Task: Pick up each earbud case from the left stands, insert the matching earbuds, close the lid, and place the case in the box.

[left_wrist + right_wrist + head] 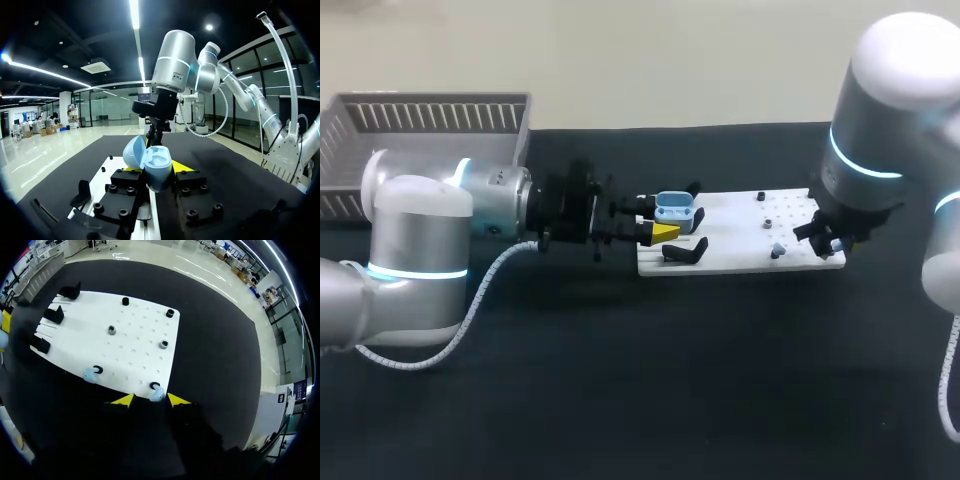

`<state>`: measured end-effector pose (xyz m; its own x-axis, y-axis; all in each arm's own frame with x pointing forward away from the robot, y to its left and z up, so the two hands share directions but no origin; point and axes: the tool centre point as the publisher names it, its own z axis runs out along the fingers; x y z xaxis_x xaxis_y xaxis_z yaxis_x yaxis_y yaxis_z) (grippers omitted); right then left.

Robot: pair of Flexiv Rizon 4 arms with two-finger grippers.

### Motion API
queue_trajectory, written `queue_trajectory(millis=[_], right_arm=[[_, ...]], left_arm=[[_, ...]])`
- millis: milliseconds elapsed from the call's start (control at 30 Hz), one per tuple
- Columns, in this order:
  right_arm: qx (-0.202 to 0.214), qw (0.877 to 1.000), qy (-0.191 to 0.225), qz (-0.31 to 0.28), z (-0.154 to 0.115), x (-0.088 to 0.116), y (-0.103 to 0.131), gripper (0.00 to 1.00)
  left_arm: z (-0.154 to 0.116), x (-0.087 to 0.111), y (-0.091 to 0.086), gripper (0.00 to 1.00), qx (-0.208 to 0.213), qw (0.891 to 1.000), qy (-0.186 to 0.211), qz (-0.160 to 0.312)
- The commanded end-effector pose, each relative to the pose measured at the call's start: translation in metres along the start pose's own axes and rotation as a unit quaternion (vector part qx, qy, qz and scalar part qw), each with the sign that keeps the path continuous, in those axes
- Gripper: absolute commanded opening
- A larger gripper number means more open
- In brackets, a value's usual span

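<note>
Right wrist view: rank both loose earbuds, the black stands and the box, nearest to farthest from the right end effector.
1. Earbud, at the corner of the board, between the open tips of the right end effector.
2. Other earbud, further along the same board edge.
3. Black stands, at the board's far end.
4. Box, beyond the board.

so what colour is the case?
The case is light blue; clearest in the left wrist view.

Earbud case [675, 210] in left gripper [660, 229] over board's [740, 252] left end (by stands [683, 250]), right gripper [833, 240] over right end
</note>
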<state>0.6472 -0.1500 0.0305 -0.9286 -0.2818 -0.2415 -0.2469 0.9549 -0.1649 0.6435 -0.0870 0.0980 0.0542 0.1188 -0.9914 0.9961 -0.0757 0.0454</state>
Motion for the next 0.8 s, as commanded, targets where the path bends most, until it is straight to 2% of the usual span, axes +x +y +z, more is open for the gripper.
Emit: queue_trajectory(millis=[33,400,567,667,800], right_arm=[[-0.002,1.0,0.0,-0.001,0.0015,-0.0002,0.0004,0.27],[-0.004,1.0,0.0,-0.007,0.0037,0.0003,0.0018,0.25],[-0.003,1.0,-0.003,-0.01,0.0026,-0.001,0.0017,0.22],[-0.003,1.0,-0.002,-0.012,0.0027,-0.0013,0.0017,0.14],[-0.004,1.0,-0.001,-0.014,0.0034,-0.001,0.0021,0.18]], left_arm=[[0.0001,0.0011,-0.0018,0.0,-0.003,1.0,-0.002,0.002],[0.0001,0.0011,-0.0018,0.0,-0.003,1.0,-0.002,0.002],[0.0001,0.0011,-0.0018,0.0,-0.003,1.0,-0.002,0.002],[0.0001,0.0011,-0.0018,0.0,-0.003,1.0,-0.002,0.002],[0.0001,0.0011,-0.0018,0.0,-0.003,1.0,-0.002,0.002]])
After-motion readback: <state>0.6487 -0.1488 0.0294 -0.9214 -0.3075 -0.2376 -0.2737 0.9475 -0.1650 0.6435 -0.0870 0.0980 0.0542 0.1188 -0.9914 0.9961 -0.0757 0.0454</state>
